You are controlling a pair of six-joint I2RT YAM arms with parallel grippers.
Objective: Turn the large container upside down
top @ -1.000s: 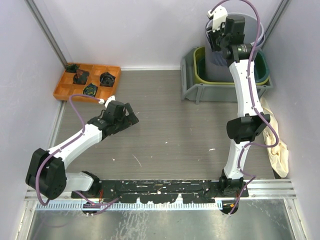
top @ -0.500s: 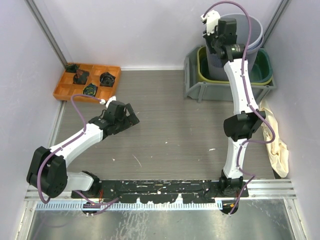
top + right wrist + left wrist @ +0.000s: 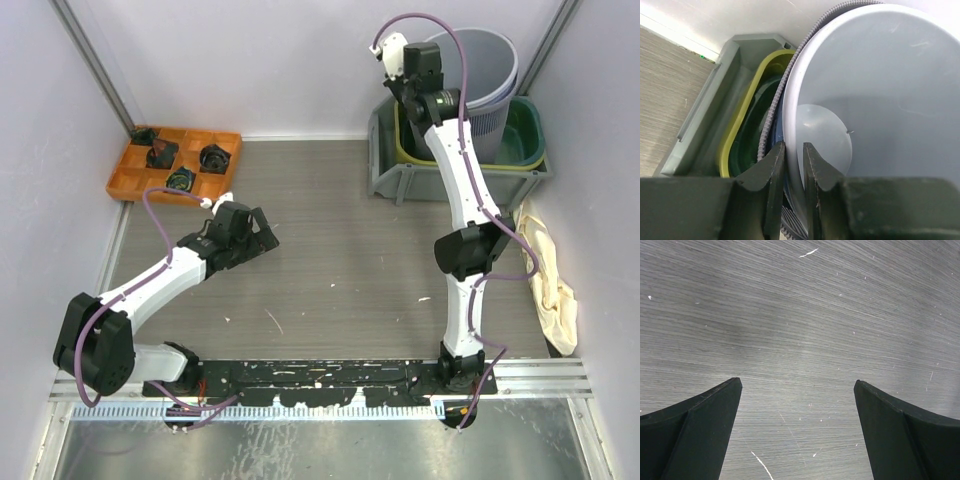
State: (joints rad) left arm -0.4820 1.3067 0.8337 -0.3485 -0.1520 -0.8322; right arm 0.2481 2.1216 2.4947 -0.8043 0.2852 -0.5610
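**Right wrist view: right end effector (image 3: 794, 150) clamped on the rim of the large container (image 3: 880, 100)**

The large container, a pale grey bucket, rises out of the grey bin (image 3: 385, 150). Its lower part sits within the yellow-green tub (image 3: 742, 125) nested in that bin. It leans, with its open mouth turned up and towards the side of the bin nearest the arm bases. Whether its base rests on anything cannot be told.

The right end effector is closed on the container's wall at the rim. One finger (image 3: 771, 170) is on the outside and the other (image 3: 815, 170) is inside the bucket, with the thin wall pinched between them. In the top external view this grip is on the part of the rim towards the bin's left end.

The left end effector (image 3: 797, 385) is well to the left of the grey bin, low over the table (image 3: 340, 250). Its fingers are spread wide apart.
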